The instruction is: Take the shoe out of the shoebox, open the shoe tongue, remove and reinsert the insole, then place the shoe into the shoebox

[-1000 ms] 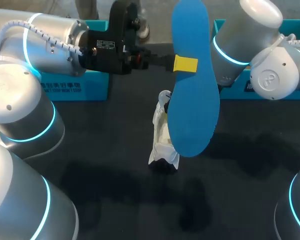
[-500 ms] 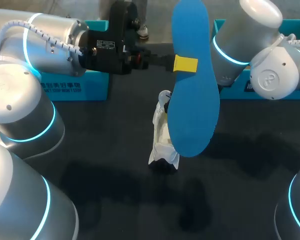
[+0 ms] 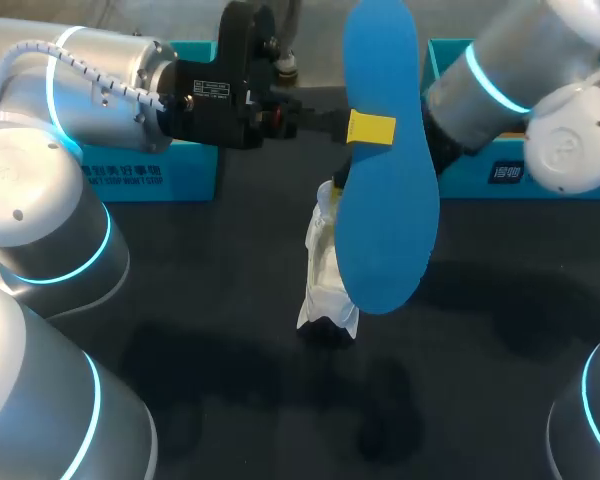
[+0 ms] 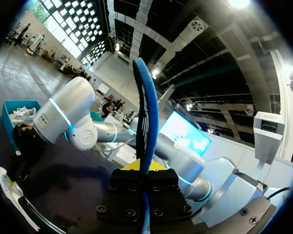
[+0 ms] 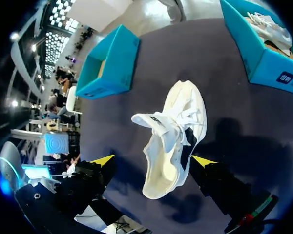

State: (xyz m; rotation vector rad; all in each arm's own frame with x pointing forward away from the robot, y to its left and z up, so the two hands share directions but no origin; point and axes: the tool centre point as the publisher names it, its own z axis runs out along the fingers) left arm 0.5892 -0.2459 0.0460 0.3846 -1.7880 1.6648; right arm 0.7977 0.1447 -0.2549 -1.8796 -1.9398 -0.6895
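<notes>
My left gripper (image 3: 370,129) is shut on a blue insole (image 3: 388,190) and holds it high above the table; in the left wrist view the insole (image 4: 146,107) stands edge-on between the yellow tips. Under it a white shoe (image 3: 325,270) lies on the dark table, tongue pulled up and inside bare (image 5: 173,141). My right gripper (image 5: 153,161) hangs open just above the shoe, one finger on each side and neither touching it. In the head view the insole hides most of the right gripper; only a fingertip shows past its left edge.
An empty teal shoebox (image 3: 150,175) (image 5: 112,63) stands at the table's back left. A second teal box (image 3: 525,170) (image 5: 263,53) at the back right holds another white shoe (image 5: 266,24).
My right arm has swung up and to the right in the head view. The left arm, the insole and the shoe have stayed where they were.
</notes>
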